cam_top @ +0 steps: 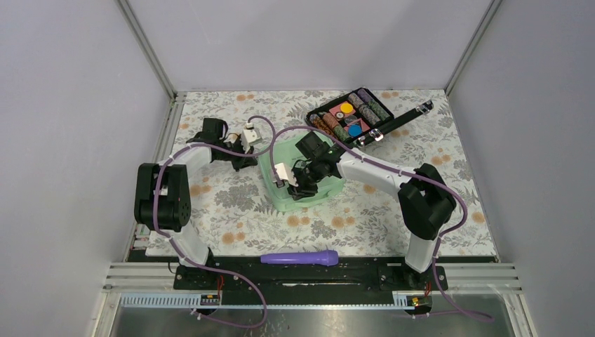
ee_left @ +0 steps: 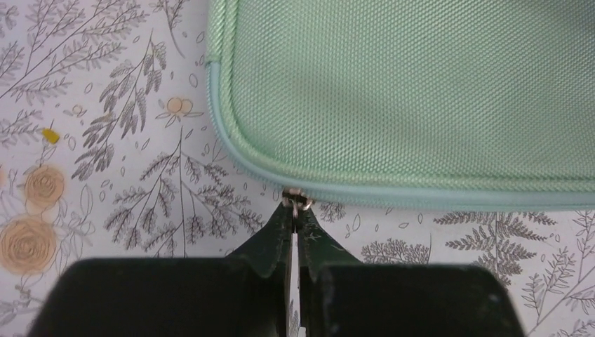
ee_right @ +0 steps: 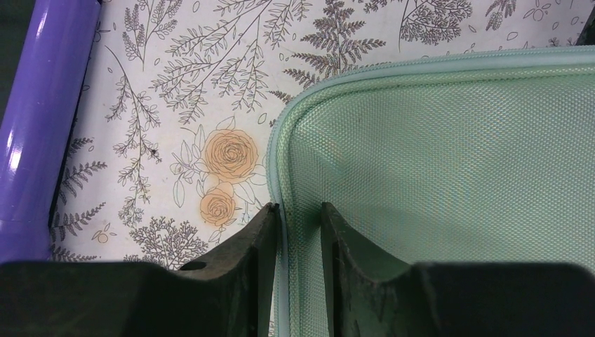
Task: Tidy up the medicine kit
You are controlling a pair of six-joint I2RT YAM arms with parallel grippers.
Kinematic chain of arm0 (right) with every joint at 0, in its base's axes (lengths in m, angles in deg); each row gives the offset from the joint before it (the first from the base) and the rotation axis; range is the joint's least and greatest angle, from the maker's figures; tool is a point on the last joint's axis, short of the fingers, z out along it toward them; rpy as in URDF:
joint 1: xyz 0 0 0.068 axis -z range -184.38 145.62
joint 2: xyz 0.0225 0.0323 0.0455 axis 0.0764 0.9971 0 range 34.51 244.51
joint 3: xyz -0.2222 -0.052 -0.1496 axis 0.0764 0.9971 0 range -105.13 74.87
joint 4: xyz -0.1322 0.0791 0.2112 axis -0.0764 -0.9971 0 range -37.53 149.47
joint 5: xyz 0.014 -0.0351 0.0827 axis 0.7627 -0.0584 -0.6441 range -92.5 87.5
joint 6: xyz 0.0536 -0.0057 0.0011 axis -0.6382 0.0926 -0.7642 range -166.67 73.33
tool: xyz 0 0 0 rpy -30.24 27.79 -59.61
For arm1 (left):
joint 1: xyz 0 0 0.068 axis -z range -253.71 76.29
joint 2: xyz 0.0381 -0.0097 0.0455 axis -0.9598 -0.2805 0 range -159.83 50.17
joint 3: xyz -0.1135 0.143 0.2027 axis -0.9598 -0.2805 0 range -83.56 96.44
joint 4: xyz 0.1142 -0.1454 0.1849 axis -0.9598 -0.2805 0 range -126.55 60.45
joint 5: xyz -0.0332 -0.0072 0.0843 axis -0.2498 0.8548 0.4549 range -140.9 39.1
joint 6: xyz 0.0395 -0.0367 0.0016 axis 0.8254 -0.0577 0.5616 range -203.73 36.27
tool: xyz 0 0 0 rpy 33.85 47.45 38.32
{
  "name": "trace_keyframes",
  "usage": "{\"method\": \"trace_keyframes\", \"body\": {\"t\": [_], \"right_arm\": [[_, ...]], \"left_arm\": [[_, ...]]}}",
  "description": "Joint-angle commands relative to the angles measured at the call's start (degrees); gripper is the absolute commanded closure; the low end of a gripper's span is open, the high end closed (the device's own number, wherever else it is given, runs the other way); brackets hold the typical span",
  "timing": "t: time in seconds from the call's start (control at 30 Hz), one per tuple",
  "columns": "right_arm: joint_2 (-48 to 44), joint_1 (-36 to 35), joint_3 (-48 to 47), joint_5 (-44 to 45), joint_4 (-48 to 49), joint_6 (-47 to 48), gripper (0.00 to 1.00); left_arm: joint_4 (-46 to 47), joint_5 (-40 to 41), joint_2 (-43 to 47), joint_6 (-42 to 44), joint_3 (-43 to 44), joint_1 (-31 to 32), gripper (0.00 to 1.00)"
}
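While the kit [cam_top: 278,201] sits mid-frame, its zip pull [ee_left: 297,199] is pinched by the left gripper [ee_left: 297,208]; its edge is clamped by the right gripper [ee_right: 298,208].

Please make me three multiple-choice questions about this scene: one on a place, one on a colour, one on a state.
1. Where on the table does the black case lie? A far side, right; B near left corner; C near edge, middle.
2. What colour is the long tube at the near edge? A red; B purple; C yellow.
3. How is the left gripper? A wide open; B shut on the zip pull of the medicine kit; C holding the tube.
Answers: 1 A, seen from above. 2 B, plainly purple. 3 B, its tips pinch the pull.
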Motion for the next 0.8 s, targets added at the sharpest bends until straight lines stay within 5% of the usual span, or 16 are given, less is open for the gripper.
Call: {"method": "trace_keyframes", "body": {"t": [0.0, 0.37, 0.77], "right_arm": [[2.23, 0.25, -0.80, -0.19, -4.44, -2.65, 0.67], [3.95, 0.62, -2.40, -2.56, -1.53, -7.94, 0.66], [3.28, 0.54, -1.07, -2.11, -0.66, -9.35, 0.66]], "left_arm": [[2.28, -2.29, 6.14, -3.03, 1.17, -2.43, 1.00], [-11.91, -0.39, 8.97, 0.05, 3.23, -2.60, 1.00], [3.14, 1.61, 6.28, -11.50, 0.87, 0.30, 1.00]]}}
